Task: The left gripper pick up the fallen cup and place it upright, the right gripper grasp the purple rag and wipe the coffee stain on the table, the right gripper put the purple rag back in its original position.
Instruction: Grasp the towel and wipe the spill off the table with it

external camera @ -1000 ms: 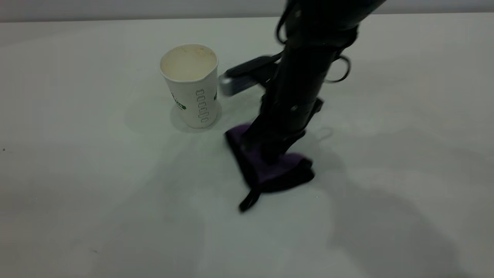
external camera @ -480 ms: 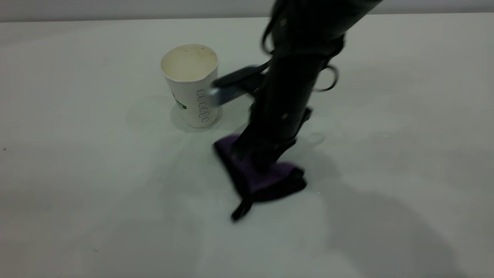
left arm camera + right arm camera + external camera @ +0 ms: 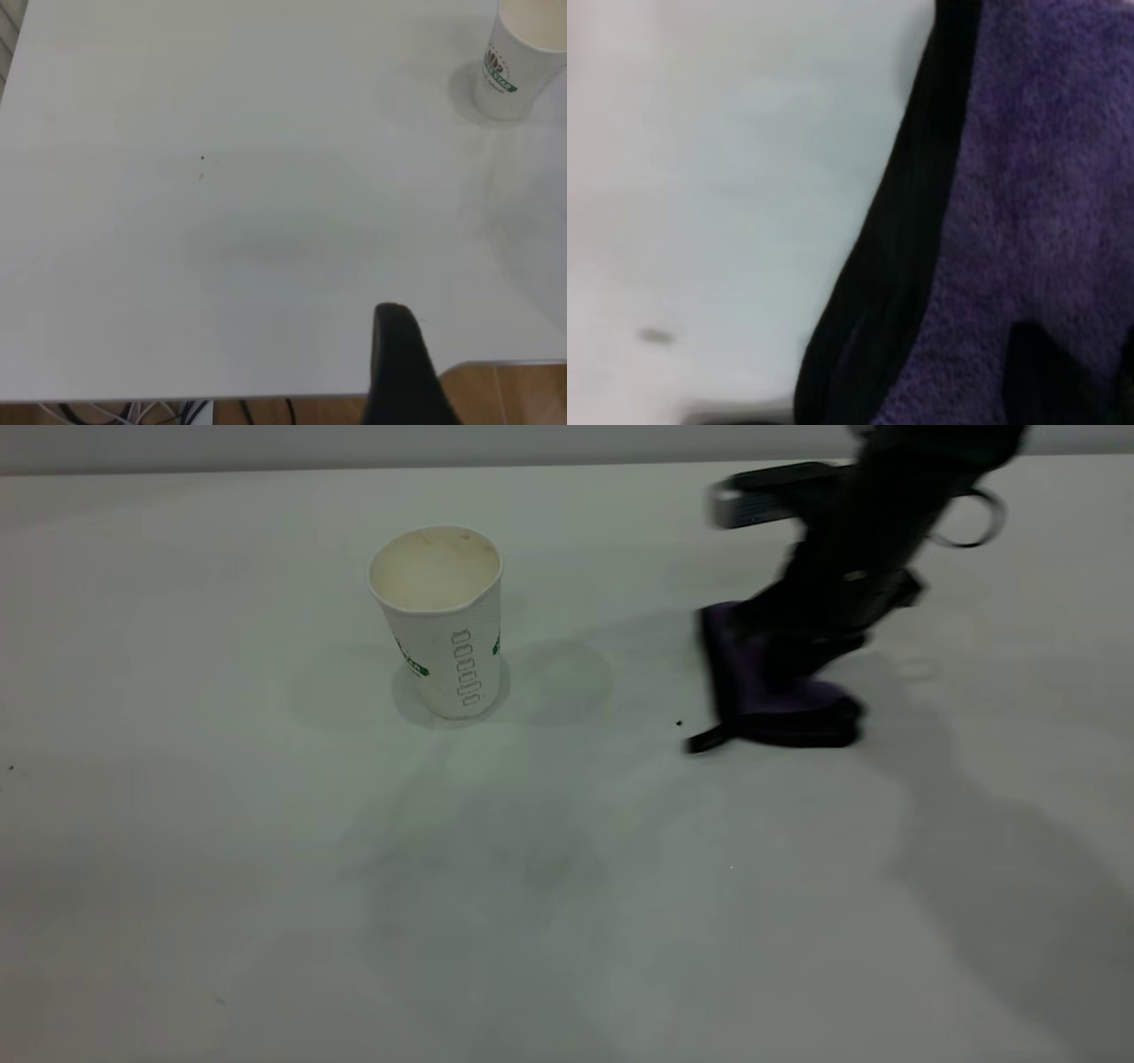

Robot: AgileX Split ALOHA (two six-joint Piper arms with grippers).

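Matte white-grey desk (image 3: 266,886) is filling the near ground of the exterior view, smooth and plain, with soft grey shadows lying across it. Farther in, at middle depth, the cup (image 3: 440,618) is standing upright on the desk, a tapered white paper cup with a fine ribbed texture, green lettering low on its wall and a cream inside showing through its round mouth. Well apart from it, toward the right side, the purple rag (image 3: 769,691) is lying bunched on the desk, a fluffy microfibre cloth with black edging and a thin black loop tab (image 3: 706,740) trailing from its near corner. A tiny dark speck (image 3: 679,724) is sitting on the desk just beside that tab. The right pincer (image 3: 802,657) is reaching down onto the rag from above at the end of a thick black arm with a silver-grey block (image 3: 742,507) and a looped cable (image 3: 970,518); its fingers are pinching the rag, whose plush purple pile and black border are crowding the right wrist view. The left pincer (image 3: 403,372) is hanging near the desk's edge, far from the cup, with only one dark finger in sight, so I cannot tell whether it is spread or closed.
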